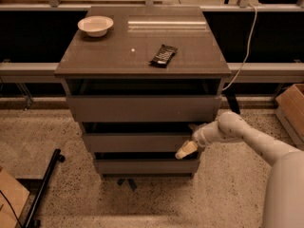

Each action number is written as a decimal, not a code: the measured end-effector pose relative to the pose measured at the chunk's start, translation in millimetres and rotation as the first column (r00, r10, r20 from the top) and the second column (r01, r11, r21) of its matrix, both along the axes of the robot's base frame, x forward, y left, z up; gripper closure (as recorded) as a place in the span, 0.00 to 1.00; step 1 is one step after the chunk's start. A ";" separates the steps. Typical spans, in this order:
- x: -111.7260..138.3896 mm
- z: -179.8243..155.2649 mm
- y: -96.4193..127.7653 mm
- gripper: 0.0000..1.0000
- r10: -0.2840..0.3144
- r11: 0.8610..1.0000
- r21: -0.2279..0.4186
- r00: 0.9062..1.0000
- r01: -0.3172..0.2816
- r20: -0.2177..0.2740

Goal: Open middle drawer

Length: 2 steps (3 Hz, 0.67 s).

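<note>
The cabinet [142, 56] has three flat grey-brown drawer fronts stacked one above the other. The middle drawer [135, 142] sits between the taller top drawer [142, 108] and the shorter bottom drawer [145, 166], with a dark gap above it. My gripper [188, 146] is at the right end of the middle drawer's front, touching or very close to its edge. My white arm [251, 139] reaches in from the lower right.
A white bowl [95, 25] and a dark packet [163, 55] lie on the cabinet top. A cardboard box [292, 110] stands at the right and another at the lower left [9, 198]. A black bar [45, 184] lies on the floor at the left. A cable [244, 46] hangs behind the cabinet.
</note>
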<state>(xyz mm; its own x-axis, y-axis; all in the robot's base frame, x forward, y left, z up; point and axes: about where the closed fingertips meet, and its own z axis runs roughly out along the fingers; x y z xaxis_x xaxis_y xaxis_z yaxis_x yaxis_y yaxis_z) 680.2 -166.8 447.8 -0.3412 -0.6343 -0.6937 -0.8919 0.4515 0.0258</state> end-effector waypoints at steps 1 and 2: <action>5.1 -25.8 6.7 0.27 0.024 0.999 0.040 0.998 -0.021 -0.062; 5.1 -19.5 6.6 0.50 0.024 0.999 0.040 0.998 -0.021 -0.062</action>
